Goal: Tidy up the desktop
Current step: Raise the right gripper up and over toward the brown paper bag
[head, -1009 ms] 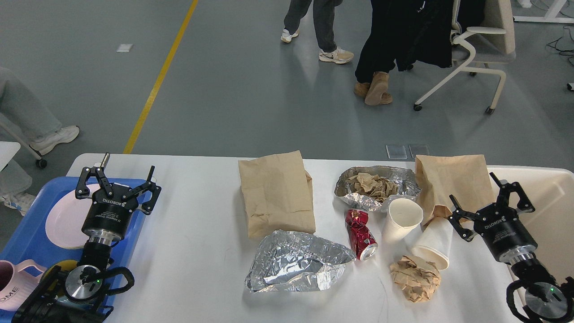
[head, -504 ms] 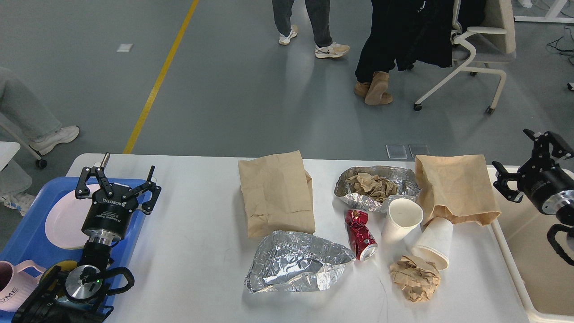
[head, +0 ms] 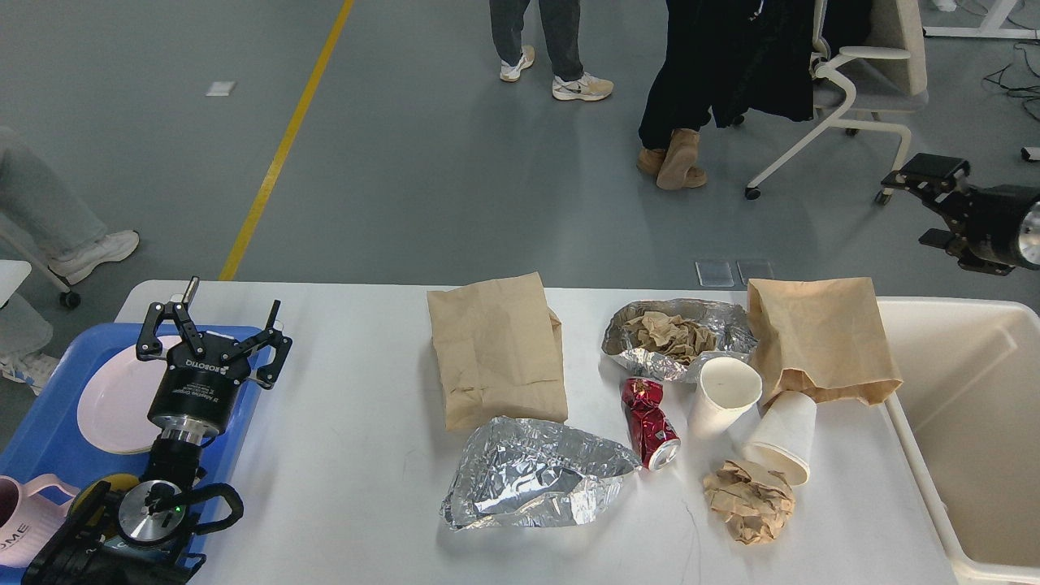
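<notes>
The white desktop [head: 349, 406] carries litter: a flat brown paper bag [head: 496, 353], a second brown bag [head: 816, 341], a foil tray with crumpled paper [head: 674, 329], a crumpled foil sheet [head: 536, 475], a crushed red can [head: 648, 412], an upright paper cup [head: 723, 396], a cup lying on its side [head: 782, 439] and a brown paper ball [head: 749, 501]. My left gripper [head: 213, 325] is open and empty over the blue tray's right edge. My right gripper [head: 925, 203] is open and empty, raised at the far right beyond the table's back edge.
A cream bin [head: 967, 422] stands against the table's right end. A blue tray [head: 49, 406] at the left holds a pink plate [head: 114, 398] and a pink mug [head: 24, 520]. People and a white chair [head: 861, 89] stand behind the table.
My right arm has lifted away from the bag and cups, swinging up and right past the bin. The left arm and the litter have not moved.
</notes>
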Robot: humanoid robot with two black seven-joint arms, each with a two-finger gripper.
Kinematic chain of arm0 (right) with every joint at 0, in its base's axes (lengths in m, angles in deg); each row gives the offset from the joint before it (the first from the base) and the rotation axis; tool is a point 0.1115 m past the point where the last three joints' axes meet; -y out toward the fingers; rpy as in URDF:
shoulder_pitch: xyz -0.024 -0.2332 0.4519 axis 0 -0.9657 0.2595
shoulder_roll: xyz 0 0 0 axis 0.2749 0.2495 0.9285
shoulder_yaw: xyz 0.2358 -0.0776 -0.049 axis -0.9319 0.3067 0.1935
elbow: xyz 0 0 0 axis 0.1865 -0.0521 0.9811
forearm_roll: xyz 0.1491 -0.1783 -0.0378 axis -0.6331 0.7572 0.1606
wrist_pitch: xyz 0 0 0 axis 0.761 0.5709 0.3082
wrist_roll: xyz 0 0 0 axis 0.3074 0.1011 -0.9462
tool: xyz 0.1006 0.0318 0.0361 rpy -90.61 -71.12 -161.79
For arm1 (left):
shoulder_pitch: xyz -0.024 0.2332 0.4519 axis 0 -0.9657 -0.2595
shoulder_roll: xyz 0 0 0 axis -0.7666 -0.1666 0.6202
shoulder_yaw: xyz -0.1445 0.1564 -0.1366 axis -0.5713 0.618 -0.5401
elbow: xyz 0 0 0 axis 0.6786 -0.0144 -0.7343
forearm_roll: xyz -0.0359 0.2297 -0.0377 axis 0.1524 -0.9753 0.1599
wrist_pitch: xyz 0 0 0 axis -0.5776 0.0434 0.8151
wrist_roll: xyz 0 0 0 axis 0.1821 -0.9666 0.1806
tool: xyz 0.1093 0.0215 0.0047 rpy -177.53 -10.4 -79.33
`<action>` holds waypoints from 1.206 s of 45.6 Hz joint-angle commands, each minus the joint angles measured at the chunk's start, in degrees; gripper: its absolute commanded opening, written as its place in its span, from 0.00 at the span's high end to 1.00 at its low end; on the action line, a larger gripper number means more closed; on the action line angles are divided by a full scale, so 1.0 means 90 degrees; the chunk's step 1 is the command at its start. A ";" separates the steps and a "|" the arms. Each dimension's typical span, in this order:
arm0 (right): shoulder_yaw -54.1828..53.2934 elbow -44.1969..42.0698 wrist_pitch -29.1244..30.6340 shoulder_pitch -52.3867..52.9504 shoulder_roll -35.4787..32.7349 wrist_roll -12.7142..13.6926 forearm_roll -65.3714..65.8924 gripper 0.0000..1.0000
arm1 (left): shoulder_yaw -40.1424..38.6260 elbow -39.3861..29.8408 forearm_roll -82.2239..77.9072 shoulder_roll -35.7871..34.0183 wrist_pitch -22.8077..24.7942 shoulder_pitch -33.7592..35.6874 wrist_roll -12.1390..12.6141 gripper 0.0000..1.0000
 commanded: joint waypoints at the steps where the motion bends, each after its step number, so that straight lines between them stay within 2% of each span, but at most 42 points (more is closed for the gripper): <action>1: 0.2850 0.0402 0.0070 0.1382 0.1047 0.0001 0.0000 0.00 | 0.0008 0.0000 0.0004 -0.0001 0.0000 0.0000 0.0000 0.04; 5: 0.4150 0.0929 0.0245 0.2124 0.1759 0.0001 0.0000 0.00 | -0.0002 0.0000 0.0004 -0.0001 0.0000 0.0000 0.0000 0.04; 9: 0.4494 0.1681 0.0674 0.2954 0.2190 0.0030 0.0019 0.00 | -0.0002 0.0000 0.0004 -0.0001 0.0000 0.0000 0.0000 0.04; 13: 0.4592 0.2385 0.1630 0.3862 0.2347 0.0089 0.0068 0.00 | -0.0002 0.0000 -0.0006 -0.0001 0.0000 0.0000 0.0000 0.04; 16: 0.4612 0.2727 0.2605 0.4458 0.2688 0.0147 0.0117 0.00 | -0.0002 0.0000 0.0004 -0.0001 0.0000 0.0000 0.0000 0.04; 19: 0.4651 0.3039 0.3486 0.5044 0.2913 0.0333 0.0117 0.00 | -0.0002 0.0010 -0.0006 -0.0001 0.0000 0.0000 0.0000 0.04; 22: 0.4641 0.3449 0.3956 0.5552 0.2972 0.0606 0.0107 0.01 | -0.0002 0.0010 0.0004 -0.0001 0.0000 0.0000 0.0000 0.04; 25: 0.4641 0.4170 0.3996 0.6196 0.3031 0.0782 0.0049 0.01 | -0.0002 0.0010 0.0004 -0.0001 0.0000 0.0000 0.0000 0.04; 29: 0.4515 0.4992 0.3986 0.7241 0.2962 0.0792 -0.0039 0.01 | -0.0002 0.0010 0.0004 -0.0001 0.0000 0.0000 0.0000 0.04; 34: 0.4270 0.5627 0.3869 0.7975 0.2933 0.0841 -0.0527 0.02 | -0.0002 0.0010 0.0004 -0.0001 0.0000 0.0000 0.0000 0.04; 38: 0.4270 0.5774 0.3761 0.8181 0.3001 0.0929 -0.0606 0.04 | -0.0002 0.0010 0.0004 -0.0001 0.0000 0.0000 0.0000 0.04; 43: 0.4368 0.5813 0.3459 0.8171 0.3041 0.1241 -0.0635 0.06 | -0.0002 0.0010 0.0004 -0.0001 0.0009 0.0000 0.0000 0.04; 47: 0.4309 0.5950 0.3195 0.8171 0.3031 0.1261 -0.0703 0.05 | -0.0002 0.0010 -0.0006 -0.0001 0.0009 0.0000 0.0000 0.04; 55: 0.3753 0.5960 0.3214 0.8113 0.3099 0.1281 -0.0703 0.00 | -0.0002 0.0010 -0.0006 0.0009 0.0009 0.0000 0.0000 0.04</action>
